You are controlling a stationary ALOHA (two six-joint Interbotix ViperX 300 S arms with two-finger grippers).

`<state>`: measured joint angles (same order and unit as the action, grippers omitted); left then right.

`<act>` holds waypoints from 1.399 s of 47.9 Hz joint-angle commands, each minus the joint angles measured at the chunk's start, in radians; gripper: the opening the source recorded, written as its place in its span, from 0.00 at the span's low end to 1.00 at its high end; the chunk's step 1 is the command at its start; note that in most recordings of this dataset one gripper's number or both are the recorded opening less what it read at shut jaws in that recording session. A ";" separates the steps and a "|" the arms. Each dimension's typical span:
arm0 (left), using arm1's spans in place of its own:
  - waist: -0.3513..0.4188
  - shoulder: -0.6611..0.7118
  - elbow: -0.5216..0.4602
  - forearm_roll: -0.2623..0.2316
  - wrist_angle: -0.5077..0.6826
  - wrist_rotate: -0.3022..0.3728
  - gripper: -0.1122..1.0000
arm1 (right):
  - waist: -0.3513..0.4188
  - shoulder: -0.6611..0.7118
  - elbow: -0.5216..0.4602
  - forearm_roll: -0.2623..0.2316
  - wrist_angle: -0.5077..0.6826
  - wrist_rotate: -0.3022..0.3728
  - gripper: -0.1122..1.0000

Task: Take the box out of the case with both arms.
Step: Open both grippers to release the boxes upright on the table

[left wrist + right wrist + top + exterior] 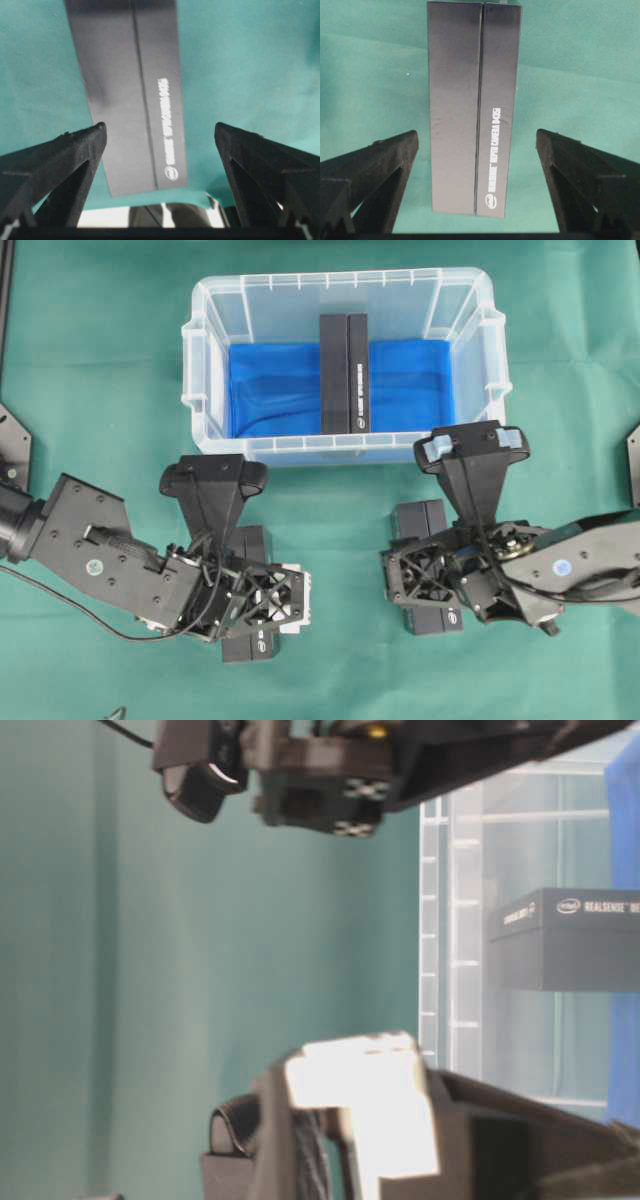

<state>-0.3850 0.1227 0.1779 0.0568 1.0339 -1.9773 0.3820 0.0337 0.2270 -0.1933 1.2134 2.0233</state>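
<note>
**Three black boxes in view, one of them in the case**

Three black boxes show in your overhead view. One box [345, 372] lies in the middle of the case [200, 390], on the blue sheet [270, 390] that lines the bottom, in the upper centre of the frame. A second box [252, 645] lies on the green worktop [90, 370] at lower left, mostly hidden under the left arm. A third box [420, 530] lies at lower right, partly covered by the right arm.

Your wrist views show what the overhead cannot. In the left wrist view, the left gripper [160, 135] has its fingers spread wide with nothing between them but the box on the cloth below, which runs slantwise from top centre towards the bottom. In the right wrist view, the right gripper [477, 140] is likewise spread wide and empty, and the box beneath it lies straight up the middle of the frame with white lettering along its right half.

Your table-level view is turned on its side. It alone shows the boxed item through the clear wall of the case at right, with "RealSense" printed on its face. Blurred gripper parts crowd its top and bottom edges.

You have two arms, both outside the case, each hanging over a box on the worktop just below the case's near wall.
</note>
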 commanded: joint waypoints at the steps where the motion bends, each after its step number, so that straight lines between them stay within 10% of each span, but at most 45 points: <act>1: -0.003 -0.034 -0.038 0.003 0.003 0.003 0.90 | 0.002 -0.040 -0.029 -0.005 0.014 -0.003 0.94; 23: -0.002 -0.091 -0.196 0.017 0.304 0.009 0.90 | 0.003 -0.054 -0.160 -0.005 0.141 -0.052 0.93; 67: -0.015 -0.143 -0.268 0.018 0.428 0.009 0.89 | 0.009 -0.055 -0.322 -0.008 0.341 -0.110 0.93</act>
<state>-0.3927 0.0046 -0.0660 0.0706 1.4603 -1.9650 0.3866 0.0123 -0.0752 -0.1979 1.5509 1.9113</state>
